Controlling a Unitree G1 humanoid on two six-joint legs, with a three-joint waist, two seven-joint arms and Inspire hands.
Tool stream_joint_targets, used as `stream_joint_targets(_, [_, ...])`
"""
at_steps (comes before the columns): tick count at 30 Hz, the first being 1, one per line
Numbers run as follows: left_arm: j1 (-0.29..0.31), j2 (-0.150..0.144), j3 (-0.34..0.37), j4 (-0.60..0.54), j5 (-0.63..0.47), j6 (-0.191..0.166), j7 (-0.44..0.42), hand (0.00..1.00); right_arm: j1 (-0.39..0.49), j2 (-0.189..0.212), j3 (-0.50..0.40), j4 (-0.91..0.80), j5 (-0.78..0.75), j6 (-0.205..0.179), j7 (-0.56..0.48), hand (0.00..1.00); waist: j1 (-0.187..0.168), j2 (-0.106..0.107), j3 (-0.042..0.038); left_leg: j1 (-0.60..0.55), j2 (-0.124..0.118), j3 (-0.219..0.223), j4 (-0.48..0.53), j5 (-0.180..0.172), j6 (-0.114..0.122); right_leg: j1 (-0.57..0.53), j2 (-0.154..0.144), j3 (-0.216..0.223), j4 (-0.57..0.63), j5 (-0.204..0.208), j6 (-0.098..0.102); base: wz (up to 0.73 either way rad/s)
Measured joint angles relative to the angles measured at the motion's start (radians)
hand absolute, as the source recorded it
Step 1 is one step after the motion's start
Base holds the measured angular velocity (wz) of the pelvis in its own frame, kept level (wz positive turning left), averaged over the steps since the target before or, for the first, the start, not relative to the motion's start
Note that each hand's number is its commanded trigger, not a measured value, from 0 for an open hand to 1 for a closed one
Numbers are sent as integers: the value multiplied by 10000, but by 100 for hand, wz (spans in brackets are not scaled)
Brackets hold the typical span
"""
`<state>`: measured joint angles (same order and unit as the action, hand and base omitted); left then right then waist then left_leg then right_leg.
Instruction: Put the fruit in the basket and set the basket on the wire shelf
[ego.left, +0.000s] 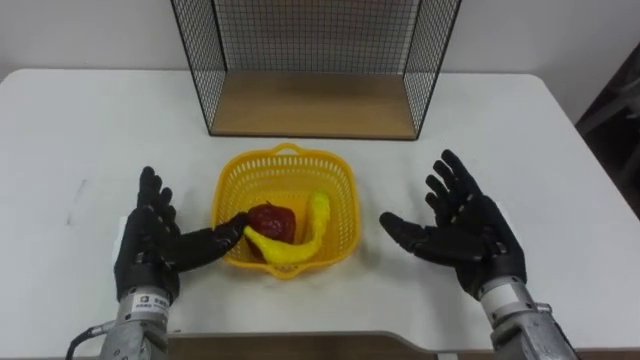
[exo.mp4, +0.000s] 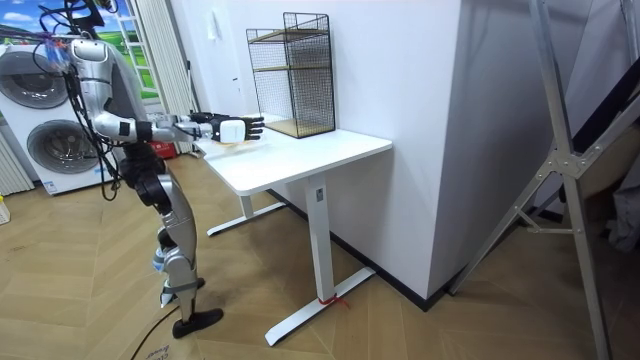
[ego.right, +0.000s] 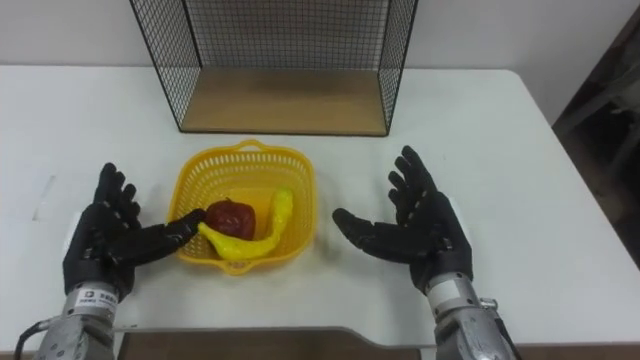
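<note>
yellow basket (ego.left: 283, 180) sat near the desk's (ego.left: 100, 130) front edge, red fruit (ego.left: 272, 222) and banana (ego.left: 300, 245) inside. left hand (ego.left: 150, 245): fingers spread, thumb at the basket's left rim, gripping nothing. right hand (ego.left: 470, 235): fingers open, empty, apart from the basket's right side. wire shelf (ego.left: 310, 105) at far edge.

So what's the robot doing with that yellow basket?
It's tidying fruit. A banana and a red fruit already lie in the basket on the table. The robot holds one open hand on each side: the left hand reaches the basket's edge with its thumb, the right hand is apart from it. The basket isn't on the wire shelf behind it yet.
</note>
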<state>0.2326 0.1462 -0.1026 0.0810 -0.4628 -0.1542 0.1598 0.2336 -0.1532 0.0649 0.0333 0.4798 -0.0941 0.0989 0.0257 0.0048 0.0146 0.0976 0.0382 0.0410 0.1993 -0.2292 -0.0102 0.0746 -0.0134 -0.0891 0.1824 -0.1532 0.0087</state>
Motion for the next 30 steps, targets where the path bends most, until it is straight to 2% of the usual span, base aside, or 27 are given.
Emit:
stream_joint_targets(8, [-2,-33,4,95,-294,0,-407,0,-4,113,298,328,715,1,170,0,11,-10,-22,-3,-2,41,20,1,1,-30,0,53,-4,-1,2,0])
stream_joint_targets(15, [3,-193,-104,94,-368,0,-604,0,-125,142,807,336,741,1,548,0,80,5,-36,-39,0,62,37,1,1,-65,-2,59,-1,-2,3,0])
stream_joint_targets(24, [5,-186,-306,94,-391,-6,-647,0,-372,202,1174,848,978,4,995,0,89,-14,-46,1,-2,58,57,1,1,-63,-9,61,-3,-4,6,0])
stream_joint_targets(30, [-26,-171,-564,86,-896,-114,-646,0,-440,354,1630,944,1545,4,1071,0,63,-102,-42,14,-13,15,56,3,4,-34,-11,52,-6,-5,7,0])
